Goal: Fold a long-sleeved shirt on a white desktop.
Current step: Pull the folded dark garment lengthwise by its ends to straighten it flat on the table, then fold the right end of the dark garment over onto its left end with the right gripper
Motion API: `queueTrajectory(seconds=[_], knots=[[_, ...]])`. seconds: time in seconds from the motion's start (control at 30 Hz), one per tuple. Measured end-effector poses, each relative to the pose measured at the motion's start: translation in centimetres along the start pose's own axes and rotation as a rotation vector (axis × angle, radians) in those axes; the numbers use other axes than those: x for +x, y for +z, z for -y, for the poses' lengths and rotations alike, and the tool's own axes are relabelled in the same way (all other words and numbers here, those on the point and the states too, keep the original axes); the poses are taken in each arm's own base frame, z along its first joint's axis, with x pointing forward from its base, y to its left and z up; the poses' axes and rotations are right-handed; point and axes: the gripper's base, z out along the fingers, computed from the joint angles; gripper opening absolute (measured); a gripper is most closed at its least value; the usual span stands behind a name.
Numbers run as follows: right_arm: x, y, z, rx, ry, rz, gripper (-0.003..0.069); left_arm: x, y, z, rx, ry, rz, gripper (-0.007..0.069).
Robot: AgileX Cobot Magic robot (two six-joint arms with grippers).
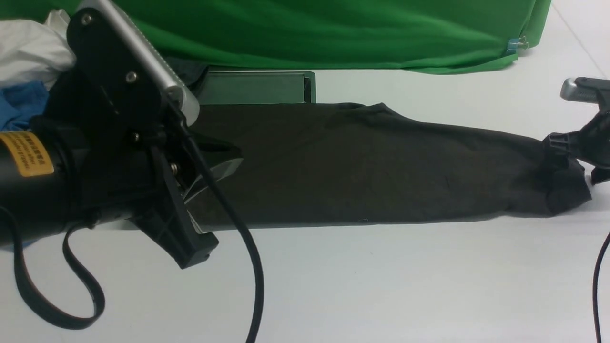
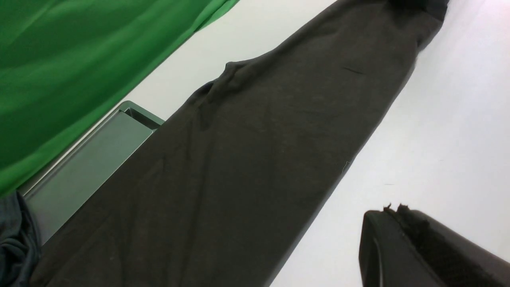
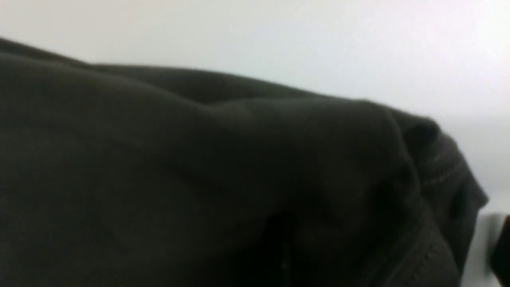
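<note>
The long-sleeved shirt (image 1: 362,166) lies as one long dark strip across the white desktop (image 1: 381,286), running left to right. Its logo and neck label are hidden. My left gripper (image 1: 217,200) stands shut at the strip's left end. One of its fingers (image 2: 414,247) is over bare table beside the shirt's (image 2: 239,167) near edge, and the other is right against the first. My right gripper (image 1: 567,152) is open at the bunched right end, and dark fabric (image 3: 239,179) fills the right wrist view.
The grey cable slot (image 1: 252,88) lies behind the shirt, under the green cloth backdrop (image 1: 333,33). White cloth (image 1: 24,47) and a blue garment (image 1: 21,105) are piled at far left. A dark grey-teal garment (image 2: 16,239) sits near the slot. The left arm's cable (image 1: 238,247) hangs over the front table.
</note>
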Motion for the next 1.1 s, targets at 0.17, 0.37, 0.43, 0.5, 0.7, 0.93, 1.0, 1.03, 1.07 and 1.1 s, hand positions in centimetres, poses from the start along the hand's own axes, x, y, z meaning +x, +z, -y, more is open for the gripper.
queueTrajectory(seconds=[0.17,0.37,0.43,0.5,0.7,0.93,1.0,1.03,1.07,1.1], knots=[[0.0,0.0,-0.5,-0.049,-0.020,0.003,0.0401,0.0,0.0,0.0,0.000,0.000,0.000,0.0018],[0.2,-0.8,-0.3,-0.067,-0.080,-0.016,0.0068,-0.1,-0.8,-0.1,-0.020,-0.002,0.020,0.0018],[0.3,-2.7,0.6,-0.032,-0.094,-0.006,0.0064,-0.4,-1.9,-0.2,-0.053,-0.004,0.059,0.0018],[0.4,-5.2,1.7,0.005,-0.080,0.016,0.0064,-0.6,-3.0,-0.2,-0.080,-0.010,0.099,0.0018],[1.6,-13.2,4.7,0.107,-0.014,0.123,0.0064,-0.9,-5.8,-0.1,-0.127,-0.025,0.193,0.0018],[2.5,-18.2,0.8,0.004,-0.034,0.235,0.0064,-0.9,-6.5,-0.1,-0.150,-0.002,0.210,0.0018],[2.5,-19.0,-1.1,-0.057,-0.067,0.268,0.0064,-0.8,-6.5,-0.1,-0.149,-0.002,0.209,0.0018],[2.3,-19.9,-3.1,-0.124,-0.103,0.298,0.0063,-0.7,-6.4,-0.1,-0.151,-0.003,0.210,0.0018],[2.2,-20.4,-4.9,-0.179,-0.129,0.321,0.0063,-0.6,-6.2,-0.1,-0.151,-0.004,0.209,0.0018],[2.1,-20.5,-5.2,-0.188,-0.132,0.325,0.0063,-0.5,-6.2,-0.1,-0.152,-0.004,0.211,0.0018]])
